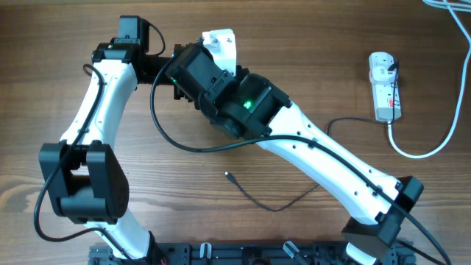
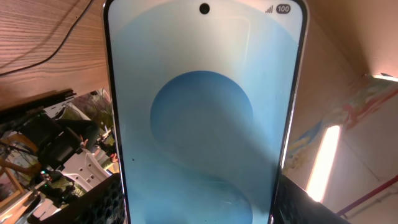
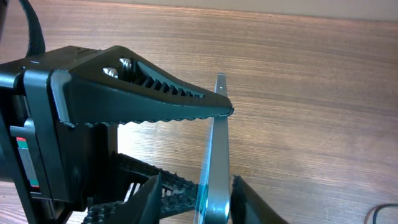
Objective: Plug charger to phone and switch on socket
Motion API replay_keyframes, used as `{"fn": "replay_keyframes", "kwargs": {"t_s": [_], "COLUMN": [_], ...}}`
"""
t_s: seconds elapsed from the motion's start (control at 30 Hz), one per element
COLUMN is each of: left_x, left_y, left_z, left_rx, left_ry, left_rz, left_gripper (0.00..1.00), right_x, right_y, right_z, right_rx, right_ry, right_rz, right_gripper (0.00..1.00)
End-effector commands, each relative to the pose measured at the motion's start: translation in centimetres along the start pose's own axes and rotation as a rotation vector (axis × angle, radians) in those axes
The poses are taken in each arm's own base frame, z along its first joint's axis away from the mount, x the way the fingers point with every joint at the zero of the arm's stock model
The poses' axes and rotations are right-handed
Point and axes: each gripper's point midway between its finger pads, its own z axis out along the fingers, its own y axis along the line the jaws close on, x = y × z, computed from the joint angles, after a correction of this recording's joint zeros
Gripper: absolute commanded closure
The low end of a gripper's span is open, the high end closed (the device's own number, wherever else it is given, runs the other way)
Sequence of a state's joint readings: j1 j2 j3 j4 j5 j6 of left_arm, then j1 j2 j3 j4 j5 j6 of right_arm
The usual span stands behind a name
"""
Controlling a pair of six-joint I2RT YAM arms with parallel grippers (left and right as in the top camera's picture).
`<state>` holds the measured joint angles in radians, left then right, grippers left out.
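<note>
Wooden table underneath. At 11 o'clock, holding phone across its width with left gripper. Flanking its thin edge with right gripper; cannot tell whether clamped. Charger loose at 6 o'clock, socket at 2 o'clock.
</note>
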<state>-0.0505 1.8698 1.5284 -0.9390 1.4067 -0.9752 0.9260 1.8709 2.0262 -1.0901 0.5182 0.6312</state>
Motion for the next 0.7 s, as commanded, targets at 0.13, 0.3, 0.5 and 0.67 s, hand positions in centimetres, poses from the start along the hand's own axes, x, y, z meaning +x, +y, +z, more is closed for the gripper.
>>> {"fn": "replay_keyframes", "kwargs": {"t_s": [0.13,0.3,0.5,0.67], "left_x": [2.0,2.05,2.04,2.04], "left_y": [-1.08,-1.11,-1.11,-1.11], "left_z": [-0.24,-0.24,-0.24,-0.24], "left_rx": [0.034,0.035,0.035,0.035], "left_ry": [0.049,0.052,0.051,0.051], "left_rz": [0.028,0.028,0.028,0.029], "left_gripper": [0.34,0.34,0.34,0.31], "right_x": [-0.3,-0.31,-0.59,-0.82], "right_y": [-0.06,-0.04,-0.23,-0.06], "right_z": [0.81,0.82,0.81,0.81], "right_rx": [0.026,0.025,0.038,0.03], "right_ry": [-0.013,-0.013,-0.028,-0.038], "right_rz": [0.002,0.002,0.005,0.064], "right_gripper": [0.68,0.75,0.81,0.89]}}
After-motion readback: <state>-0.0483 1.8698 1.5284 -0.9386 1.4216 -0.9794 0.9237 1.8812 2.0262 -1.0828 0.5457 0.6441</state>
